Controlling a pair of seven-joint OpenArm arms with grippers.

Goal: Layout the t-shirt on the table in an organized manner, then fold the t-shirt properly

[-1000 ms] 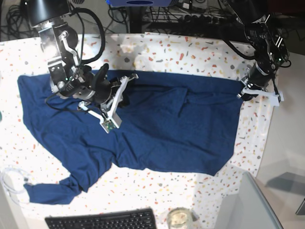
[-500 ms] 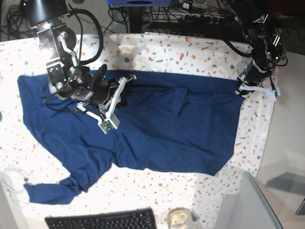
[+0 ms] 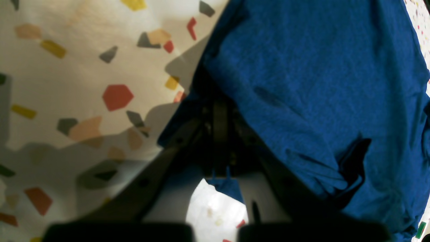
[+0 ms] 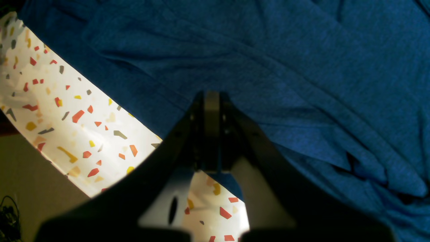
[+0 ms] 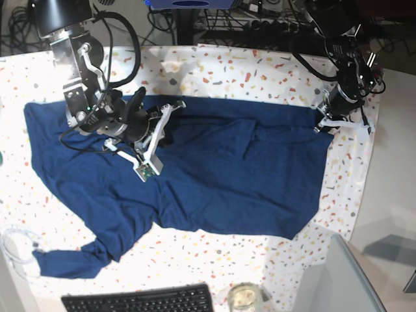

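The dark navy t-shirt lies spread across the speckled table, with one sleeve trailing toward the front left. In the base view my left gripper is at the shirt's far right corner, shut on its edge. The left wrist view shows the left gripper closed on a pinch of the t-shirt, next to bare table. My right gripper is over the shirt's upper left part. In the right wrist view the right gripper is shut and empty, above the t-shirt.
A black keyboard and a glass jar sit at the front edge. A white cable lies at the front left. A grey panel stands at the front right. Cables crowd the back.
My left gripper has moved down a little and toward the middle, carrying the shirt's right corner with it. The right arm has hardly moved.
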